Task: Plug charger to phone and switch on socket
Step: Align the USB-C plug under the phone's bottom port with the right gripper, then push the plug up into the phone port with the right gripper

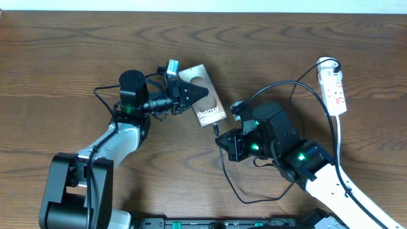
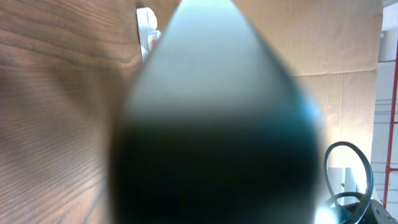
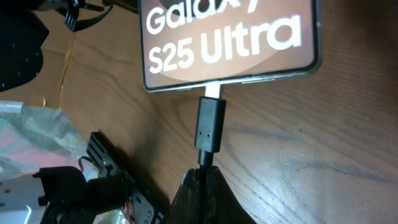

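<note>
Charger (image 3: 209,124): likely light, limp cable with a stiff plug tip, at the port of the phone (image 3: 230,37) held up off the table (image 1: 63,51). Your right fingers (image 3: 200,193) pinch it behind the plug, so grip there. Your left fingers (image 1: 197,93) are closed over the phone.

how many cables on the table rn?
2. The thin black charger loops from the socket to the phone, plug end in the right claw. The white cord runs from the socket toward the near right edge. More may be hidden.
</note>
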